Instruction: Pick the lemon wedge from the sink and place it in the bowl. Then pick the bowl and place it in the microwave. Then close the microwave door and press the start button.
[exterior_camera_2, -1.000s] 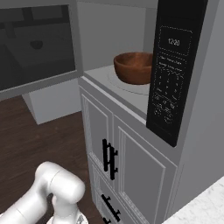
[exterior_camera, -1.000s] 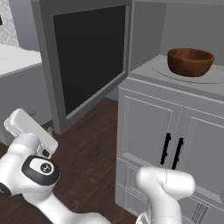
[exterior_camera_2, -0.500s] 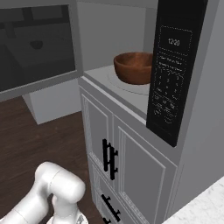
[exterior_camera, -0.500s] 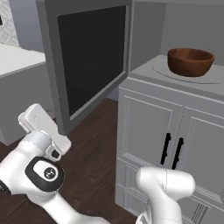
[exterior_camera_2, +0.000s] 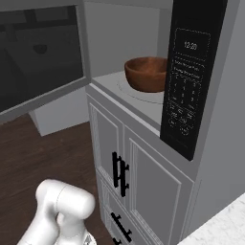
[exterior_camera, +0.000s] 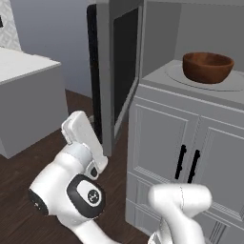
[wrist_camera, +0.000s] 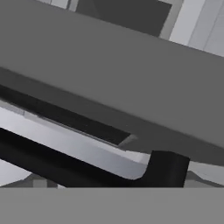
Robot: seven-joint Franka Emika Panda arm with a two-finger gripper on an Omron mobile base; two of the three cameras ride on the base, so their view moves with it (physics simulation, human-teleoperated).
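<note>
The bowl (exterior_camera: 208, 66) is sitting on the pale turntable (exterior_camera: 224, 86) inside the microwave (exterior_camera_2: 143, 28), to the left of the dark keypad panel (exterior_camera_2: 188, 76). The microwave door (exterior_camera: 114, 71) is standing partly open on the left. The hand is pressing close against the door's grey frame; whether the gripper is open cannot be told.

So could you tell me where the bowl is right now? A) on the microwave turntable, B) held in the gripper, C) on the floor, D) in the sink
A: the bowl sits on the pale turntable inside the microwave, whose door stands open.
</note>
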